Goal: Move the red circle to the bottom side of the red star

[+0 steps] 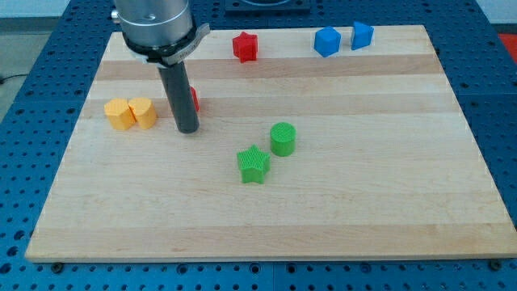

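The red star sits near the view's top edge of the board, left of centre. The red circle is mostly hidden behind my rod; only a thin red sliver shows at the rod's right side. My tip rests on the board just below and in front of the red circle, to the right of the two yellow blocks. The red circle lies down and to the left of the red star.
A yellow hexagon-like block and a yellow heart-like block touch each other at the left. A green star and a green circle sit mid-board. Two blue blocks sit at the top right.
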Available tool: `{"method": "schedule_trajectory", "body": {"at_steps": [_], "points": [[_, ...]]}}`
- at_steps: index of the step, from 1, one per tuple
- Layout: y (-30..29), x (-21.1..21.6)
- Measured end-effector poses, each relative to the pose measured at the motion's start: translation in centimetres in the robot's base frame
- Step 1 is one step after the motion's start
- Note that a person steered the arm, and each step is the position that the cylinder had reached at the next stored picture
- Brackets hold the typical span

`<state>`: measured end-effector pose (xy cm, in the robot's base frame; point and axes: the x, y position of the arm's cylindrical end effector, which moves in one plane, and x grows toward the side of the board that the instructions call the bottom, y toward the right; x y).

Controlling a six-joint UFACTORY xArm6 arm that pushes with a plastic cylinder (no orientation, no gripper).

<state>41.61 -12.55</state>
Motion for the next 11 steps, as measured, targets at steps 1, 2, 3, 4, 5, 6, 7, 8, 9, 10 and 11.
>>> {"method": "schedule_trajectory", "body": {"at_steps": [1,2,3,4,5,6,7,8,9,10,11], "points": [[0.2,-4.3],[-0.1,-7.0],[-0.3,-5.2],[-4.6,-5.7],[-6.8,-8.1],[-3.1,-8.5],[-0.1,-8.5],[1.4,-8.6],[3.5,-8.2],[4.9,-8.2],[4.9,-8.2]]}}
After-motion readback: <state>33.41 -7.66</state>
